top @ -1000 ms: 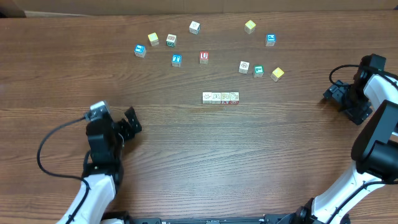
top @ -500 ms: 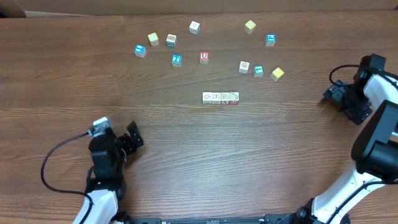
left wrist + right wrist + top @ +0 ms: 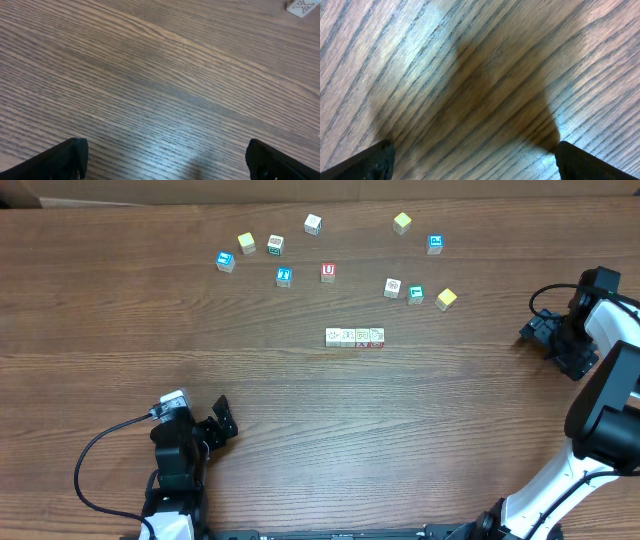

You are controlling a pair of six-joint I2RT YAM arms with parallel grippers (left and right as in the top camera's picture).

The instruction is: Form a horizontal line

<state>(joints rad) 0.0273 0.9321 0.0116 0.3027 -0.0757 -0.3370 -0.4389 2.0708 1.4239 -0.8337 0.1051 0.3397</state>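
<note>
The horizontal line (image 3: pixel 355 337) lies mid-table in the overhead view: several small whitish cubes touching in a straight left-to-right row, with faint green and red prints. My left gripper (image 3: pixel 221 424) sits far below and to the left of it, open, holding nothing. In the left wrist view its fingers (image 3: pixel 60 159) stand wide apart over bare wood, and one whitish cube (image 3: pixel 303 7) shows at the top right corner. My right gripper (image 3: pixel 533 332) rests at the table's right side, open and empty; its fingertips (image 3: pixel 370 160) frame bare wood.
Loose cubes are scattered behind the row: yellow ones (image 3: pixel 246 242) (image 3: pixel 402 222) (image 3: pixel 446 299), blue-marked ones (image 3: pixel 225 261) (image 3: pixel 284 276) (image 3: pixel 435 244), a red "U" cube (image 3: pixel 328 272) and whitish ones (image 3: pixel 313 224) (image 3: pixel 392 287). A black cable (image 3: pixel 90 470) loops left of the left arm.
My left arm has drawn back toward the table's front edge, away from the row. The right arm and all the cubes have stayed put.
</note>
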